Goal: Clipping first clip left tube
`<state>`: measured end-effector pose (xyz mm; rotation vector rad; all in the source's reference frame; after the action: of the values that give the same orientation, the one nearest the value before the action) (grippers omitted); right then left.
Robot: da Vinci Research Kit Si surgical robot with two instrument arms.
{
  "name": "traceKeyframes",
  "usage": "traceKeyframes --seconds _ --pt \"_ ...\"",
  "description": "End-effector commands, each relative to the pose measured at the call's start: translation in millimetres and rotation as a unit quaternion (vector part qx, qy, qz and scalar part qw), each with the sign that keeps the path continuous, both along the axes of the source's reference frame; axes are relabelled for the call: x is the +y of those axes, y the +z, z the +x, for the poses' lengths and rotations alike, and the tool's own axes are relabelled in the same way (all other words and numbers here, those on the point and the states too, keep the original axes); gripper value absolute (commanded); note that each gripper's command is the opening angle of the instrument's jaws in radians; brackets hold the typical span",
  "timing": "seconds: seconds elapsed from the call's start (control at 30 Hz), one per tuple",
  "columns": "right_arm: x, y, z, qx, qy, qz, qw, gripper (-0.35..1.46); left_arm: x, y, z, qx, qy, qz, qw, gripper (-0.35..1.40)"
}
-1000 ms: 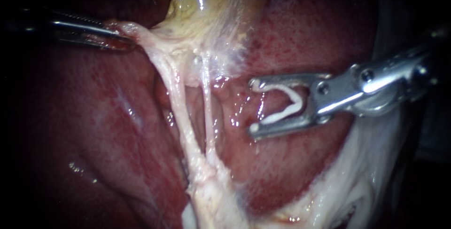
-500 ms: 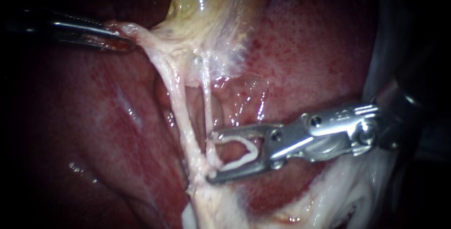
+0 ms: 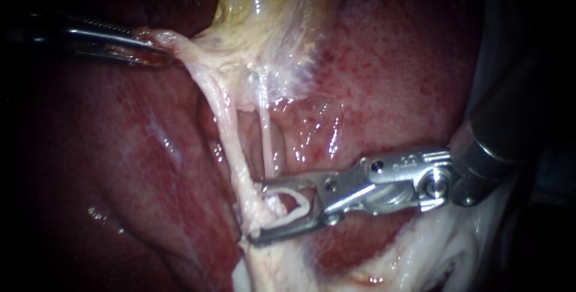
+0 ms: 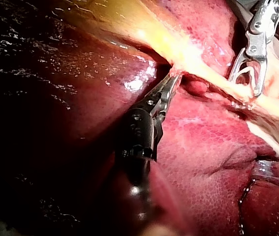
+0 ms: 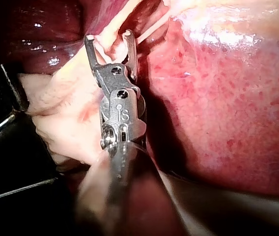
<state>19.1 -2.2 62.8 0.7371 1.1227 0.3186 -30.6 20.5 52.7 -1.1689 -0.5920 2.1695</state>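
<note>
Seemingly right instrument's (image 3: 257, 211) clip (image 3: 307, 202) straddles tube (image 3: 264, 133); left instrument (image 3: 157, 55) grips tissue (image 3: 180, 43).

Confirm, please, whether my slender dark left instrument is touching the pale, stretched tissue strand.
Touching: the endoscope view shows the left instrument clamped on the pale tissue strand, which runs taut from it.

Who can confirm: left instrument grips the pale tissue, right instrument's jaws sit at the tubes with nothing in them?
Not empty. The right instrument has a white clip held in its jaws at the tubes; the endoscope view shows it. The rest stands: the left instrument grips the pale tissue.
</note>
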Motion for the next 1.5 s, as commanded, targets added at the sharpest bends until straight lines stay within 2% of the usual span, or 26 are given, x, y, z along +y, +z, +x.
traceKeyframes --seconds 0.03,0.27,0.47,0.8,1.0,1.27,1.5 --pt "0.1 0.2 -0.1 -0.001 0.001 0.003 1.0 0.49 0.0 0.0 0.0 0.0 0.0 0.0 1.0 -0.35" --pt "0.3 1.2 0.5 0.002 0.003 0.002 1.0 0.49 0.0 0.0 0.0 0.0 0.0 0.0 1.0 -0.35" --pt "0.1 0.8 2.1 0.024 0.023 0.022 0.9992 0.49 0.0 0.0 0.0 0.0 0.0 0.0 1.0 -0.35" --pt "-0.2 0.2 4.8 0.047 0.018 0.031 0.9983 0.49 -0.1 0.1 -0.1 0.0 0.0 0.0 1.0 -0.35" --pt "-1.2 -1.2 5.4 0.066 0.006 0.038 0.9971 0.49 -0.1 0.1 -0.1 0.0 0.0 0.0 1.0 -0.35" --pt "-2.8 -4.6 6.2 0.091 0.006 0.045 0.9948 0.49 -0.1 0.1 -0.1 0.0 0.0 0.0 1.0 -0.35" --pt "-2.7 -5.3 6.2 0.092 0.005 0.046 0.9947 0.44 -0.1 0.2 -0.1 0.0 0.0 -0.001 1.0 -0.35"
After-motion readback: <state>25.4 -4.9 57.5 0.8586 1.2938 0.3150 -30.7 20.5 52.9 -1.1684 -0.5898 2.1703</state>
